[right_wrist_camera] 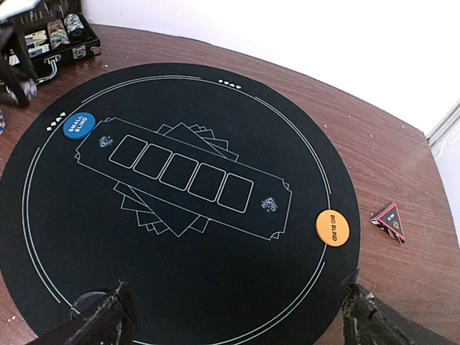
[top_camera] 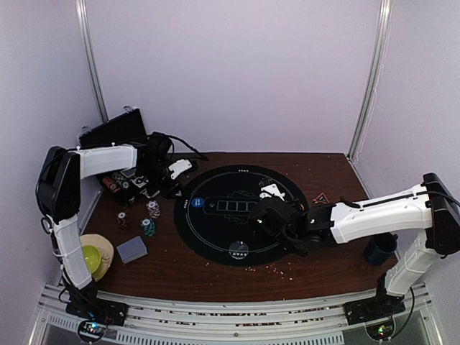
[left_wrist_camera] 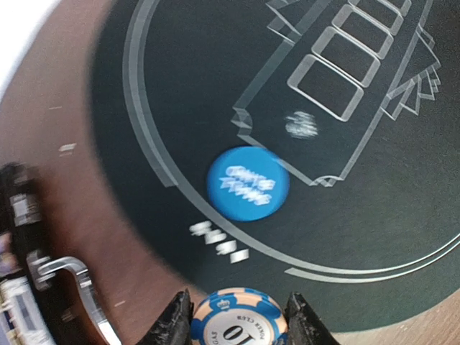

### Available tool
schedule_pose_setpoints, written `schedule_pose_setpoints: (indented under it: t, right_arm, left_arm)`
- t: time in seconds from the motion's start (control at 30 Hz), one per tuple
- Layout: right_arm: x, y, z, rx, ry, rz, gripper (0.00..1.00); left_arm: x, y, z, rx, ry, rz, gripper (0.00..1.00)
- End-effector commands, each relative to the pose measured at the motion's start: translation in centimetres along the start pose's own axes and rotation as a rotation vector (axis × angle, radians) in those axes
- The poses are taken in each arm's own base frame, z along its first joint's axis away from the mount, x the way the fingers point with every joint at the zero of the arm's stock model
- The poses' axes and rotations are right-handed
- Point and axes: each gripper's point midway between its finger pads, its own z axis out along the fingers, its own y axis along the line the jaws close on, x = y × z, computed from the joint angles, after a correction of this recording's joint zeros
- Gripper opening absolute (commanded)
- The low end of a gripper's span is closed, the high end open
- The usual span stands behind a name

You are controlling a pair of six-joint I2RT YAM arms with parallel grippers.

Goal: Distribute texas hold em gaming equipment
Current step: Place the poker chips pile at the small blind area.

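My left claw (left_wrist_camera: 241,325) pinches a striped poker chip (left_wrist_camera: 237,332) rim to rim over the edge of the round black mat (left_wrist_camera: 359,237). Light, hard and likely slick, it seems safest gripped across its edge. My right claw (right_wrist_camera: 241,320) hangs wide open above the mat.

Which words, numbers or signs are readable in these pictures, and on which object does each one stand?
"SMALL BLIND": on the blue disc.
"BIG BLIND": on the orange disc.
"10": on the striped chip; its rim lettering is partly cut off.
Too small to read: the marks on the triangular piece.
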Motion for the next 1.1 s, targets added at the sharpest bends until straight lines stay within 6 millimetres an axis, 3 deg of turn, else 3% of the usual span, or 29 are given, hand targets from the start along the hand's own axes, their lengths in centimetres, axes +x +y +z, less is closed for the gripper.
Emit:
schedule_pose_setpoints:
  t: [0.0, 0.23, 0.7, 0.83, 1.07]
  right_arm:
    - [-0.9, -1.1, -0.4, 0.030, -0.029, 0.027, 1.00]
    - [-0.9, -1.2, -0.3, 0.030, -0.028, 0.029, 1.00]
    - [-0.8, -1.2, -0.2, 0.035, -0.028, 0.025, 1.00]
    - [-0.9, -1.1, -0.3, 0.033, -0.029, 0.028, 1.00]
    - [-0.8, -1.3, -0.2, 0.041, -0.030, 0.028, 1.00]
  left_arm:
    - [-0.4, -1.3, 1.6, 0.037, 0.013, 0.033, 0.30]
    - [0.8, -2.3, 3.4, 0.081, 0.023, 0.017, 0.30]
    - [2.0, -3.5, 4.9, 0.106, 0.050, 0.014, 0.30]
    - [1.9, -2.6, 4.9, 0.056, 0.051, 0.012, 0.30]
    - [-1.6, 1.0, 4.5, -0.045, 0.014, 0.012, 0.30]
